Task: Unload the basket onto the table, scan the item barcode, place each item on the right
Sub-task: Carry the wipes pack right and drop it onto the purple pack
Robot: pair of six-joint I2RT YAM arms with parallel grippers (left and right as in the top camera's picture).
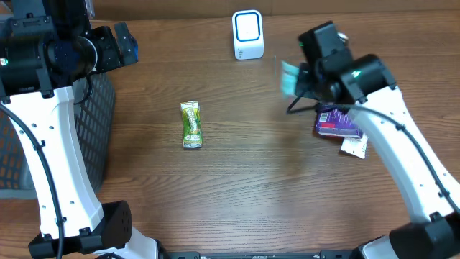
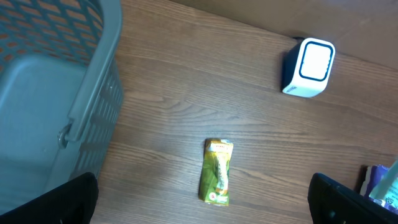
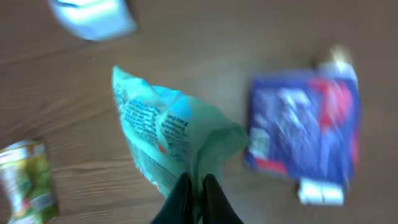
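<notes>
Right tool (image 3: 194,186) pressed together, pinching teal packet (image 3: 168,134) by edge; packet blurred, off desk (image 1: 251,187), upper right of overhead frame, right of scanner (image 1: 248,34). Left tool (image 1: 121,44) spread, empty, upper left by basket (image 2: 87,99). Green packet (image 1: 191,124) lay mid-desk; purple pack (image 1: 336,122) partly under right arm.

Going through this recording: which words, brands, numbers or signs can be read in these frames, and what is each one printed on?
No text is readable in any view.
teal packet, pinched in the right claw: dark lines of print, motion-blurred, unreadable.
purple pack: white and red markings, too blurred to read.
green packet: print too small to read.
white scanner: small lettering, too small to read.
</notes>
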